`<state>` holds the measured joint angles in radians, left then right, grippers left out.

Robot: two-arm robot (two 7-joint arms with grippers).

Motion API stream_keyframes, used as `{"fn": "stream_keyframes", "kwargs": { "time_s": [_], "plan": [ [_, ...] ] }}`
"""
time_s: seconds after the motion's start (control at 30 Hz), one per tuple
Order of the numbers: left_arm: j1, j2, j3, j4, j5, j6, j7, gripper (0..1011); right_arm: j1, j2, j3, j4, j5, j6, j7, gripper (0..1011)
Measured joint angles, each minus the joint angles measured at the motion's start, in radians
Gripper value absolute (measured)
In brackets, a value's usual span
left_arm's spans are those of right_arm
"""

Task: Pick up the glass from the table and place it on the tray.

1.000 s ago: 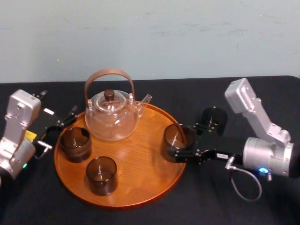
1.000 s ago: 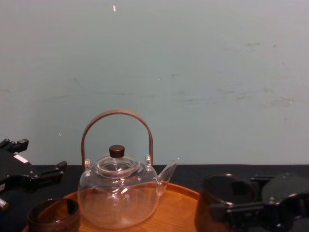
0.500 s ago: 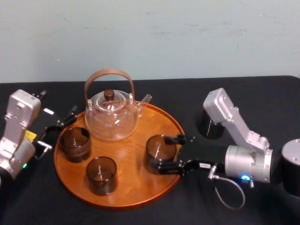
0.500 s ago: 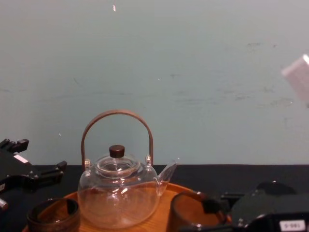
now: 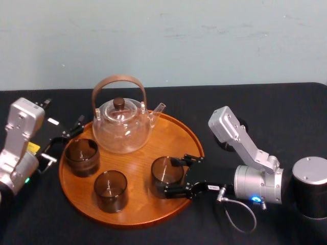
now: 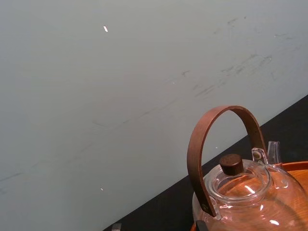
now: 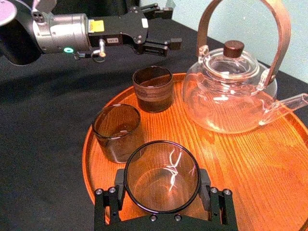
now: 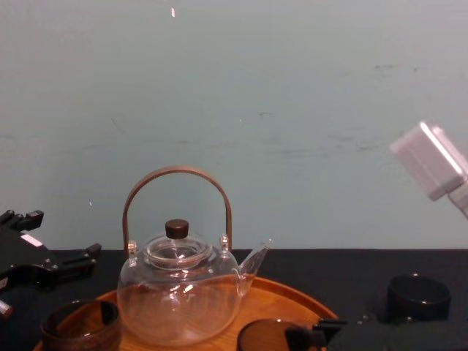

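Right gripper [image 5: 172,176] has its two black fingers pinched on either side of the smoky brown glass tumbler [image 7: 162,176]. The tumbler is low over the front right part of the round orange-brown wooden tray [image 5: 140,161], inside the rim. I honestly can't tell if its base is touching the wood. If it were me, I'd go straight down, keep it upright and only let go once it's seated flat. Then spread the fingers just enough to clear the glass and back out toward the rim so nothing clips the neighbours. Head count is four tumblers: the held one, a second tumbler [image 5: 82,155] by the tray's left rim, a third tumbler [image 5: 110,190] at the front, and a fourth tumbler [image 8: 417,296] out on the matte black table [image 5: 286,107] behind the right arm. Also one clear glass teapot [image 5: 121,127] with a curved brown handle, and one tray. Left gripper [image 5: 70,130] is parked just beside the tray's left edge, fingers spread.
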<state>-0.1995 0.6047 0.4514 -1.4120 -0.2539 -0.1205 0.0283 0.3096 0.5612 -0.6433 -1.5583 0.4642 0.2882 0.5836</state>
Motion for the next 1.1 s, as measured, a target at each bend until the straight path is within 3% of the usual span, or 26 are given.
{"fn": "stream_keyframes", "kwargs": {
  "time_s": [0.6,1.1],
  "plan": [
    [0.000,0.000,0.000,0.000,0.000,0.000,0.000,1001,0.021,-0.029,-0.018,0.064,-0.007,0.003,0.009,904],
    [0.000,0.000,0.000,0.000,0.000,0.000,0.000,1001,0.018,-0.032,-0.019,0.071,-0.016,0.004,0.000,904]
  ]
}}
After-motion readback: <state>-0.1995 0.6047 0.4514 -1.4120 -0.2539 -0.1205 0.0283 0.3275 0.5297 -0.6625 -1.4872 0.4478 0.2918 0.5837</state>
